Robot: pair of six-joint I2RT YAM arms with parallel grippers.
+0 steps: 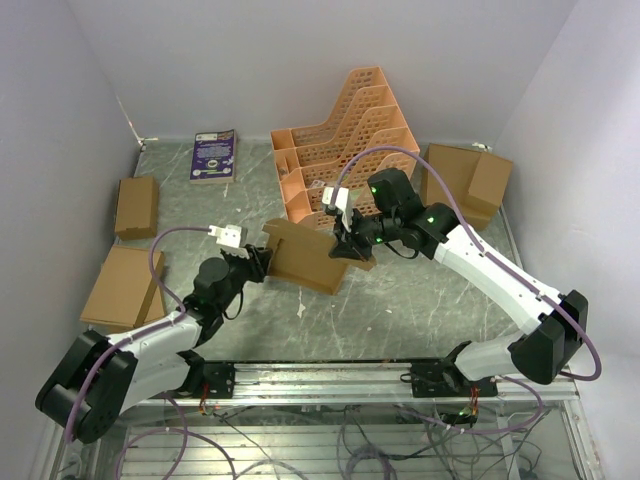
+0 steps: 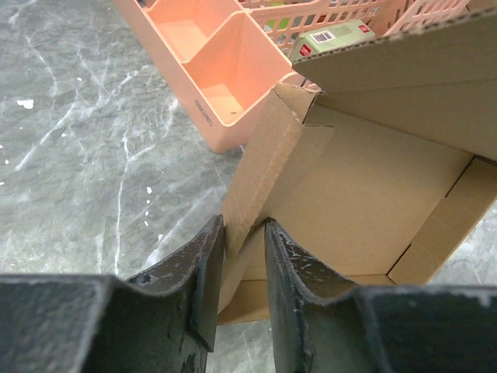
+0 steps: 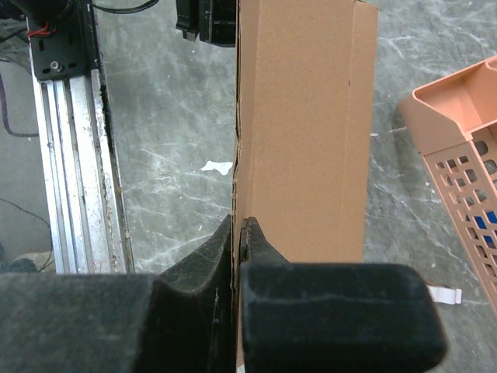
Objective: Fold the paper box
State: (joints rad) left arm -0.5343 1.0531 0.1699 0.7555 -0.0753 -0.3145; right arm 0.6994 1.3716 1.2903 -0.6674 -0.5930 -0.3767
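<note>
Brown cardboard paper box (image 1: 305, 262), part-formed, is held between left gripper (image 1: 263, 262) and right gripper (image 1: 345, 246). Left wrist: its side flap is pinched between narrowed fingers (image 2: 206, 264); base and far wall lie ahead, corners untucked. Right wrist: a long wall is clamped edge-on by fully closed fingers (image 3: 268, 249). Judged about half folded; tucking and closing remain.

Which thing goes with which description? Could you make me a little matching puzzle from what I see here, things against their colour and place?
Things:
1. paper box
2. rack
3. booklet
4. right gripper

Descriptions:
a. orange, back centre
b. purple cover, lying flat at back left
c. black, clamped shut on a cardboard wall
d. brown, half folded, in the middle

Pairs: 1-d, 2-a, 3-b, 4-c.
</note>
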